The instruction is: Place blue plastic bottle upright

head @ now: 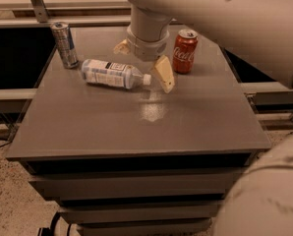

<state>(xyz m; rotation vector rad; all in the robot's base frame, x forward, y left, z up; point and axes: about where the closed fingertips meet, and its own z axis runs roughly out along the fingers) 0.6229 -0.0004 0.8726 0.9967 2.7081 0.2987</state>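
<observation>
Supervisor: Findings, starting at the left of the table (136, 127)?

Inspector: One slim silver-blue can (65, 44), upright, near the rear left corner.

Supervisor: And the blue plastic bottle?

Inspector: The blue plastic bottle (109, 73) lies on its side on the table, just right of that can and a little nearer the front, apart from it. Its base points left and its white cap (147, 79) points right. The pale label faces up, with the small black-and-white patch showing.

Supervisor: Position of the gripper?

Inspector: The gripper (142, 61) hangs from a thick pale arm (210, 18) that enters from the upper right. It sits over the cap end of the bottle. Its fingers are spread wide and grasp nothing. One finger (121, 46) shows behind the bottle's shoulder. The other finger (164, 75) points down just right of the cap, with a narrow gap between the two. The bottle's neck thus lies roughly between the fingers in this view, while its body extends leftward beyond them. Whether the nearer finger touches the table cannot be told.

Supervisor: Right side?

Inspector: One red Coca-Cola can (185, 50), upright, just right of the gripper and behind its nearer finger, apart from the bottle.
</observation>
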